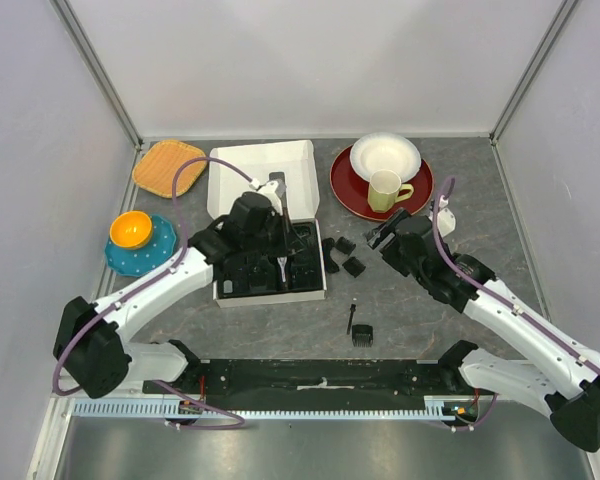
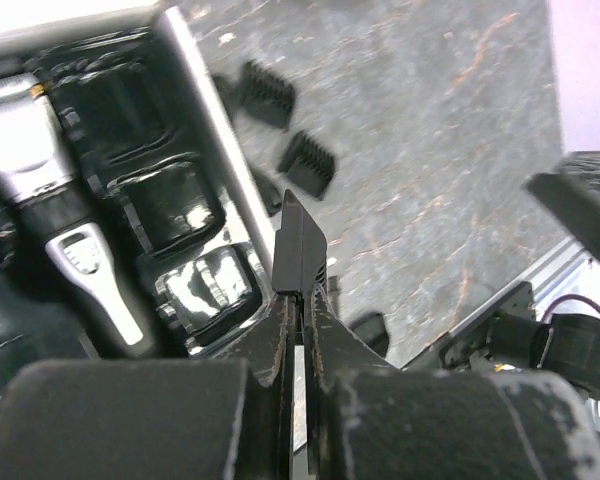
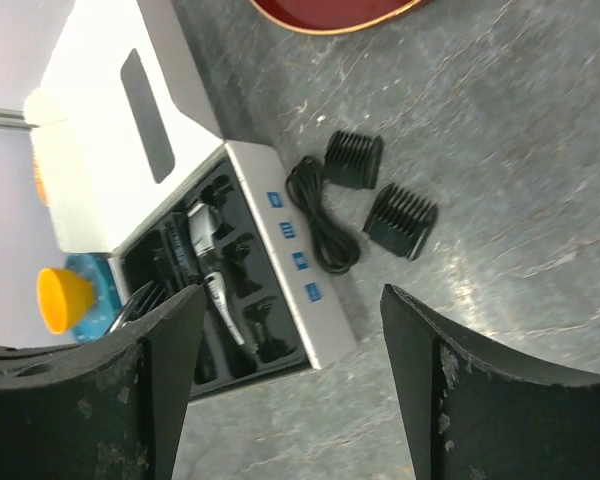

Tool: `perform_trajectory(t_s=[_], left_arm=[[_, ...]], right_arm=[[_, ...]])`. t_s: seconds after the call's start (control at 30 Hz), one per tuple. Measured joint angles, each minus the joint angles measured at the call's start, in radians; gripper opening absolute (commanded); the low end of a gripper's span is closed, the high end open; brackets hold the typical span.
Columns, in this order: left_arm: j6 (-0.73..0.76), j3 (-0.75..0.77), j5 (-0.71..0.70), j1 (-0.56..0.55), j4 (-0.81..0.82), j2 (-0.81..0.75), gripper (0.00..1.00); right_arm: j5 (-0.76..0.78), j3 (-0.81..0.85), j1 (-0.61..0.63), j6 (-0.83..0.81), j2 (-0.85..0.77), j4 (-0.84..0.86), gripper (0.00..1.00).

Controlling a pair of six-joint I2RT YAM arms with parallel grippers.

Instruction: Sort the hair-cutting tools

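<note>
The black and silver hair clipper (image 2: 50,190) lies in the black moulded tray (image 2: 195,290) of the white box (image 1: 260,175); it also shows in the right wrist view (image 3: 208,272). My left gripper (image 2: 300,250) is shut, a black piece held between its fingers, and hovers over the tray's right edge (image 1: 302,250). Two black comb attachments (image 1: 345,245) lie on the table right of the box, both clear in the right wrist view (image 3: 354,160) (image 3: 400,220). Another comb (image 1: 362,336) and the thin cleaning brush (image 1: 351,318) lie nearer the front. My right gripper (image 3: 290,330) is open and empty above the table (image 1: 380,235).
A black coiled cable (image 3: 320,215) lies beside the box. A red plate (image 1: 355,190) with a white bowl (image 1: 385,155) and a yellow-green mug (image 1: 385,190) stands back right. An orange bowl (image 1: 130,230) on a blue plate and an orange woven mat (image 1: 165,167) are at the left.
</note>
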Motion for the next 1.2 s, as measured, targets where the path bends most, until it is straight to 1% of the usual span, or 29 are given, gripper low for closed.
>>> perform_trajectory(t_s=[0.1, 0.2, 0.33, 0.6, 1.1, 1.2], left_arm=[[0.029, 0.002, 0.097, 0.085, -0.092, 0.02, 0.02], [0.059, 0.006, 0.174, 0.126, -0.156, 0.068, 0.02], [0.082, 0.007, 0.262, 0.142, -0.202, 0.133, 0.02], [0.087, 0.008, 0.375, 0.147, -0.204, 0.219, 0.02], [0.087, 0.02, 0.428, 0.15, -0.121, 0.326, 0.02], [0.087, 0.02, 0.428, 0.15, -0.115, 0.34, 0.03]], right_arm=[[0.023, 0.002, -0.001, -0.077, -0.004, -0.014, 0.79], [0.019, 0.002, -0.001, -0.119, -0.001, -0.027, 0.78], [-0.015, -0.004, -0.001, -0.132, 0.027, -0.023, 0.78], [-0.091, -0.064, -0.003, -0.127, 0.071, -0.016, 0.78], [-0.128, -0.064, -0.007, -0.124, 0.085, 0.003, 0.77], [-0.129, -0.064, -0.007, -0.124, 0.09, 0.004, 0.76]])
